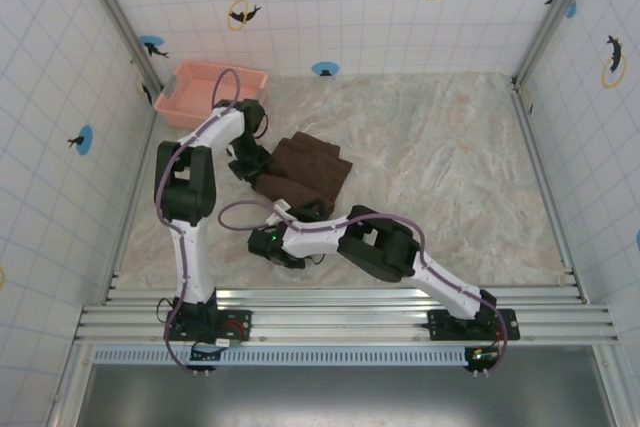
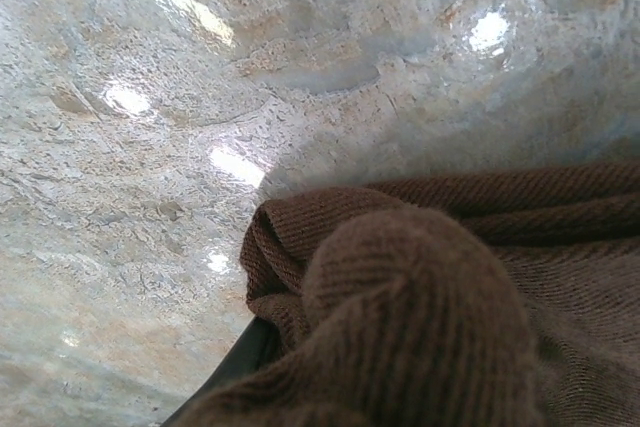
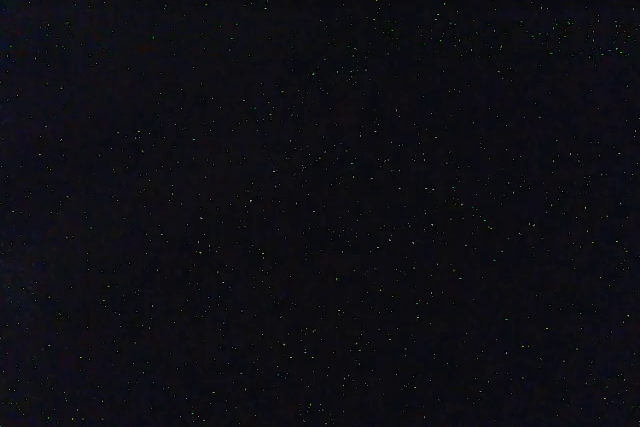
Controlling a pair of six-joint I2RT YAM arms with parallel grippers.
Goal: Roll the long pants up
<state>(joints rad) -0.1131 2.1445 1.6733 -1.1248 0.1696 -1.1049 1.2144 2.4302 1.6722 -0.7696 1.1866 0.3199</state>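
Note:
The long pants (image 1: 305,169) lie folded into a dark brown bundle on the marbled table, left of centre. My left gripper (image 1: 248,167) is at the bundle's left edge. In the left wrist view the brown cloth (image 2: 420,297) is bunched up over the jaws and hides most of them, with one dark finger (image 2: 235,367) showing beneath it, so the gripper is shut on the cloth. My right gripper (image 1: 284,211) reaches in from the right to the near edge of the pants. Its jaws show beyond its own wrist, and the right wrist view is black.
A pink slatted basket (image 1: 215,92) stands at the back left, just behind the left arm's elbow. Tiled walls close in the table on three sides. Bare marbled surface (image 1: 450,177) stretches to the right of the pants.

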